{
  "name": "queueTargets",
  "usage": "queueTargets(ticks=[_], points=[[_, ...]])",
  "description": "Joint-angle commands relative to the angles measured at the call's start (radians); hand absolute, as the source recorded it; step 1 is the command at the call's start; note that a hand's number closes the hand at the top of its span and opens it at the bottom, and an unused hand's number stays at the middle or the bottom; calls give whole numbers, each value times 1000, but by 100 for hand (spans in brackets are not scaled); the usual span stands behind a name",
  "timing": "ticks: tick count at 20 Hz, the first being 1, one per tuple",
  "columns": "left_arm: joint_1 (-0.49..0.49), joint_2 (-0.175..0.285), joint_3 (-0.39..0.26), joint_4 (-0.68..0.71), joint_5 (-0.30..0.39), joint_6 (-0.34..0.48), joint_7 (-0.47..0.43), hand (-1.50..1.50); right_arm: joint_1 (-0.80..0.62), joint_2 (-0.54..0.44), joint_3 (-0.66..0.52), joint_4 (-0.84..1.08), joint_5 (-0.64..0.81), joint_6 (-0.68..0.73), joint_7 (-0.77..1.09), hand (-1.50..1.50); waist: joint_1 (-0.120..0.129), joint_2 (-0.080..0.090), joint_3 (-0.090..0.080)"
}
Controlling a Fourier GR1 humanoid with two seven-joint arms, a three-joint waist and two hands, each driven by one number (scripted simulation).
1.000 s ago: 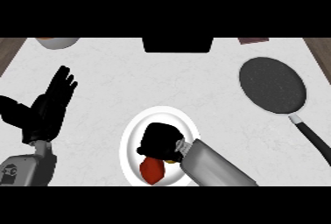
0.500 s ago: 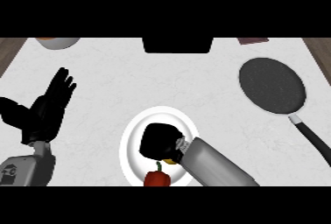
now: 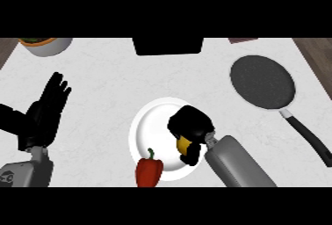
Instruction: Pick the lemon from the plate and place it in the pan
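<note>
The right hand (image 3: 190, 123) sits over the white plate (image 3: 152, 127), its black fingers curled down round the lemon (image 3: 184, 143). Only a small patch of yellow shows under the palm. The lemon is over the right half of the plate; whether it touches the plate or is held just above it cannot be told. The grey forearm (image 3: 236, 165) comes in from the lower edge, to the right of the plate.

A red pepper (image 3: 149, 172) with a green stem lies across the plate's lower left rim, just beside the hand but apart from it.

The pan (image 3: 262, 81) lies on the pale worktop (image 3: 110, 79) to the upper right, well apart from the plate, its dark handle pointing toward the lower right.

The left hand (image 3: 45, 112) rests open at the left, fingers straight and up. A potted plant stands at the far left corner, and a dark block (image 3: 168, 46) at the far edge.
</note>
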Motion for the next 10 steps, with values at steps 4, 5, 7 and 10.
queueTargets(ticks=[4,5,7,10], points=[[10,-8,1,0,-3,9,8,0,103,-55,-147,-343,52,-66,296,150,-21,-5,-2],[22,5,5,-20,-5,6,15,0,136,-82,-138,-419,72,-83,299,150,-17,-7,-2],[30,1,8,-12,8,-10,-3,0,94,-102,-175,-558,67,-38,320,150,-7,-4,-2],[19,5,0,-38,7,-9,30,0,149,-82,-146,-780,90,54,415,150,5,0,-2]])
